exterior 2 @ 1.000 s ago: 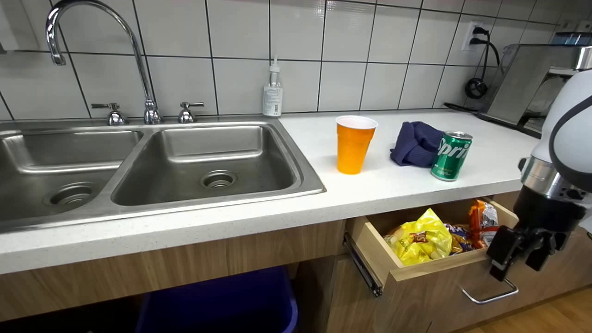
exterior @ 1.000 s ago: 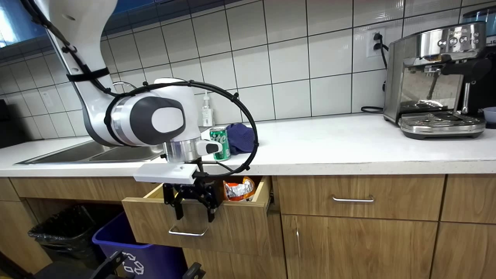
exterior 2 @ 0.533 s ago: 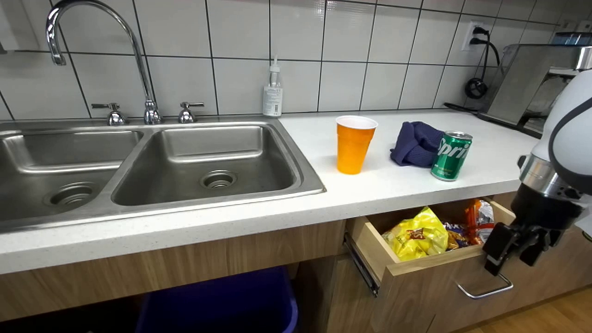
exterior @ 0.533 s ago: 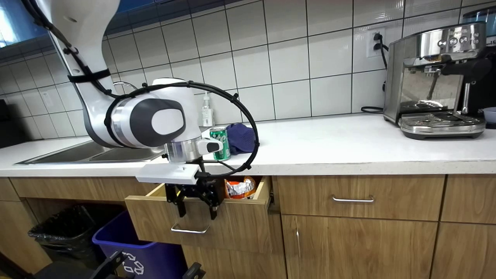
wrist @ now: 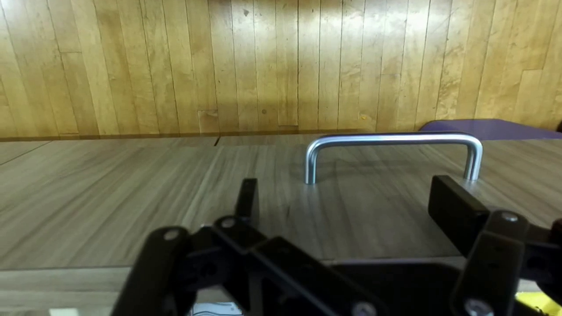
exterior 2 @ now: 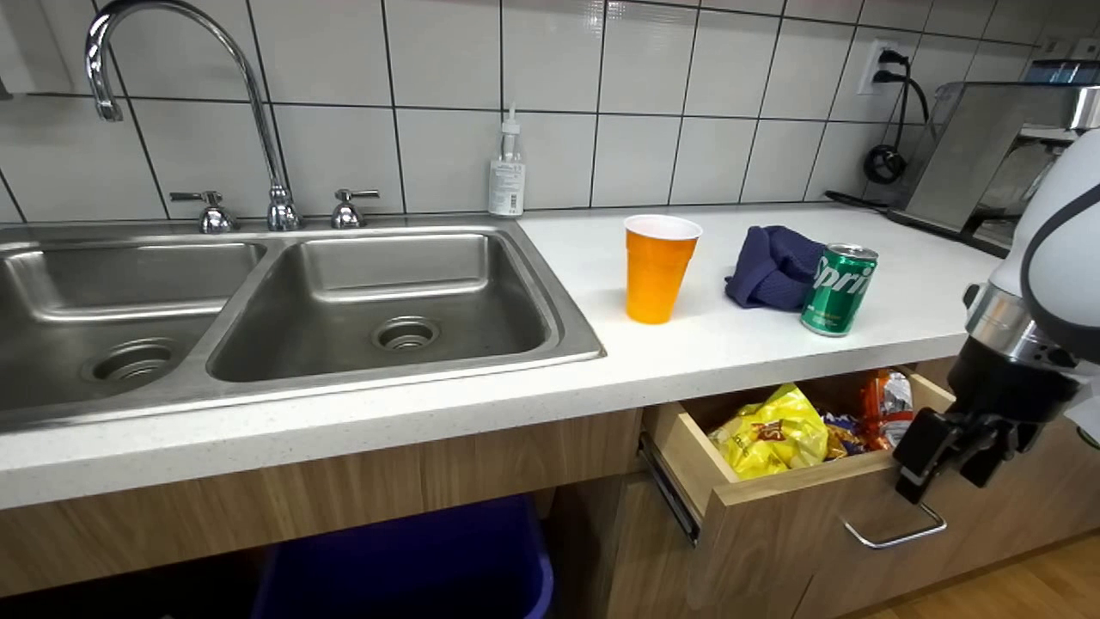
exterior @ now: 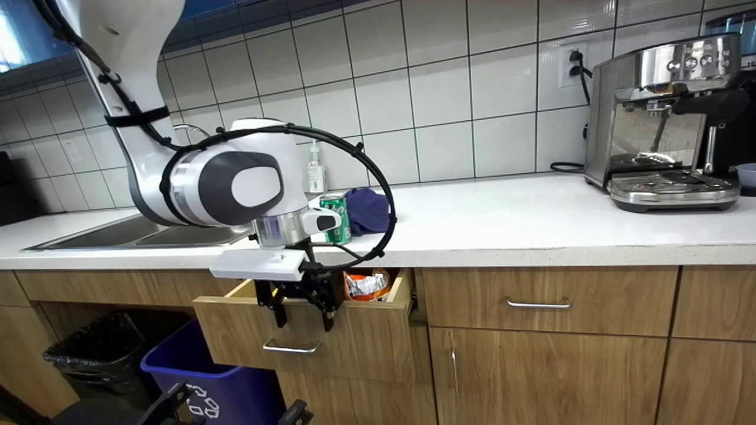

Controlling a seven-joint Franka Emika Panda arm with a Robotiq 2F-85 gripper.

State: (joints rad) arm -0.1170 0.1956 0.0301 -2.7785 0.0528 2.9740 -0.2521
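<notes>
Drawer (exterior: 354,348) sits slightly further in than a second ago.

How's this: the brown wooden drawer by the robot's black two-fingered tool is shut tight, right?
Not quite: the brown wooden drawer by the black two-fingered tool isn't shut; an exterior view shows it open, with a crinkly shiny yellow bag inside.

Three views, one drawer (exterior: 348,339)!
Both exterior views sit back facing the tiles (exterior: 443,150), sharing the sink (exterior 2: 239,309); wrist view peers down, close to the handle (wrist: 395,139).
</notes>
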